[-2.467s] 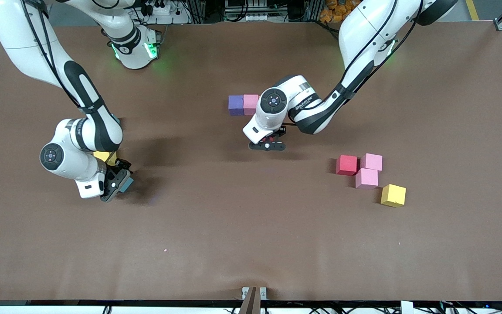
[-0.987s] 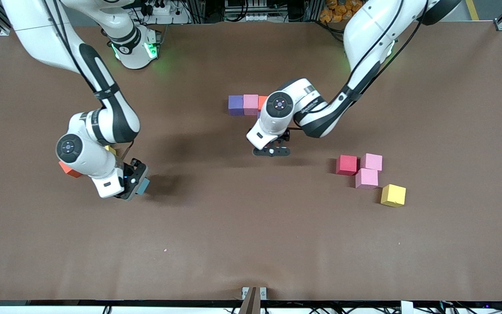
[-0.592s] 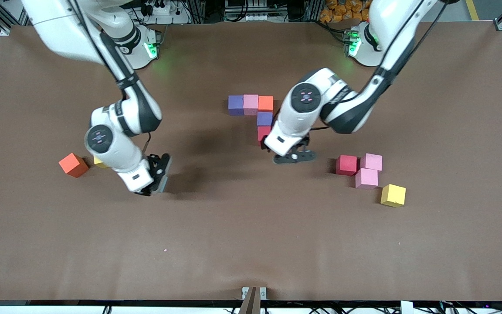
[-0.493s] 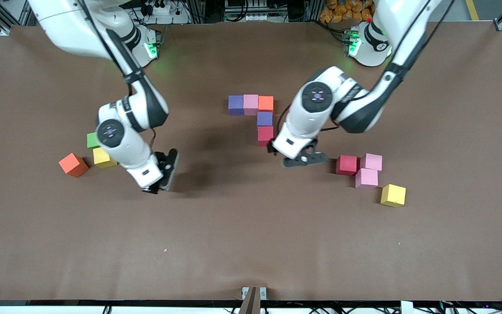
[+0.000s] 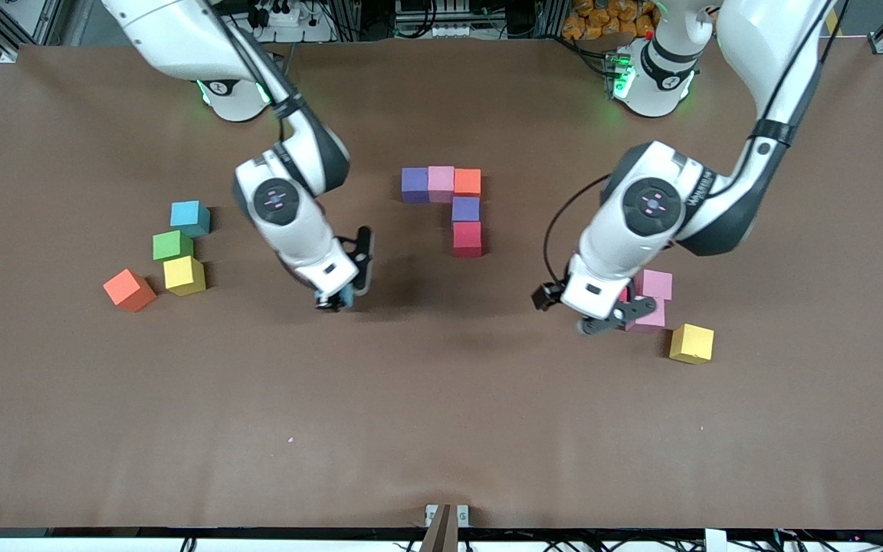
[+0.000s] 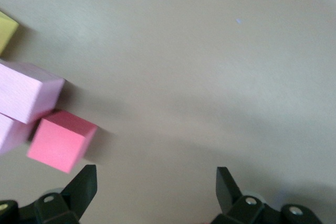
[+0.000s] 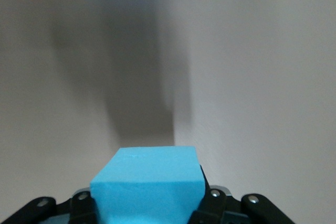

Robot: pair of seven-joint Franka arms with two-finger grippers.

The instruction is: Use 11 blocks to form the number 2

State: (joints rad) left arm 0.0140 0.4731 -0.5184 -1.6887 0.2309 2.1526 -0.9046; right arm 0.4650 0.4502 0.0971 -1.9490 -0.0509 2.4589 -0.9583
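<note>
Matt foam-like blue block (image 7: 148,184); matt brown table (image 5: 441,429); glossy white plastic arms.

Through the right wrist camera I see my right tool (image 7: 149,211) clamped on a light blue block (image 7: 148,184), held above the bare brown surface (image 7: 252,66) and its dark shadow.

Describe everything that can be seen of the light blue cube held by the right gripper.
The light blue cube is a small, matte, foam-like block with plain faces and soft edges. It sits clamped between the fingers of the right gripper, lifted above bare brown table, between the loose cubes at the right arm's end and the started digit. Nothing else touches it.
</note>
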